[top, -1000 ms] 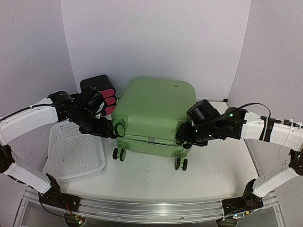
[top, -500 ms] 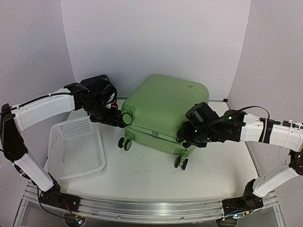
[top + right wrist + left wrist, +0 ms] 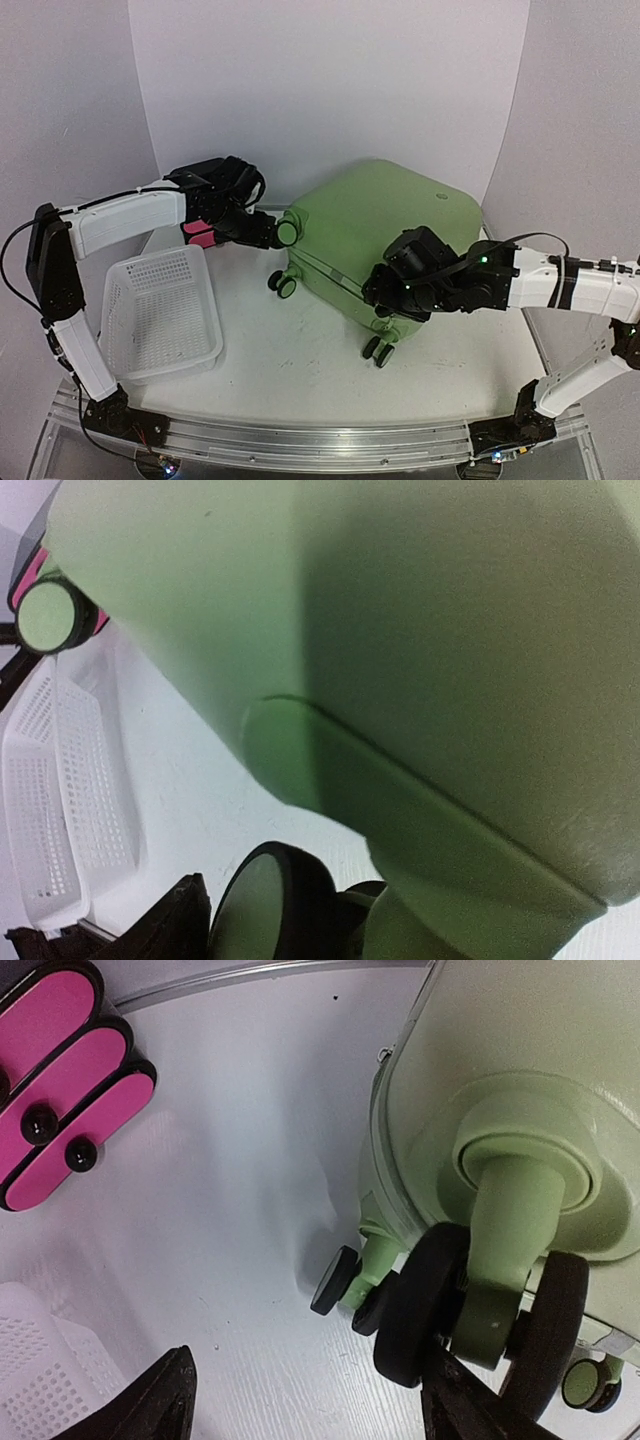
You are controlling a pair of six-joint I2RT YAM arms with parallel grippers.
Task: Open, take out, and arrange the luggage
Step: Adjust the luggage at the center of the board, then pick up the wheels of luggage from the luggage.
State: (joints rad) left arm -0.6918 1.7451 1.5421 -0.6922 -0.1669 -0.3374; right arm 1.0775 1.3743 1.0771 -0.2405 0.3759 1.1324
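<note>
Left end effector spread open, not clamped on anything, one finger looking pressed up against the black double wheel at the suitcase's left wheel corner. Right end effector tucked in at the other wheel corner. Can't tell open or closed there: just one finger showing in the wrist view, green shell filling the rest.

Suitcase itself closed, lying on its broad side on the tabletop, wheel end pointing near-left. White perforated basket well off to the suitcase's left, black drawer box with pink fronts near that left wheel corner, on the far side.

Reads like the positioning bit before opening, so basically none of the real task done yet. Next up, probably: get the zipper seam facing one arm, find the pull, and pin the shell with the other so those wheels can't roll it away.
</note>
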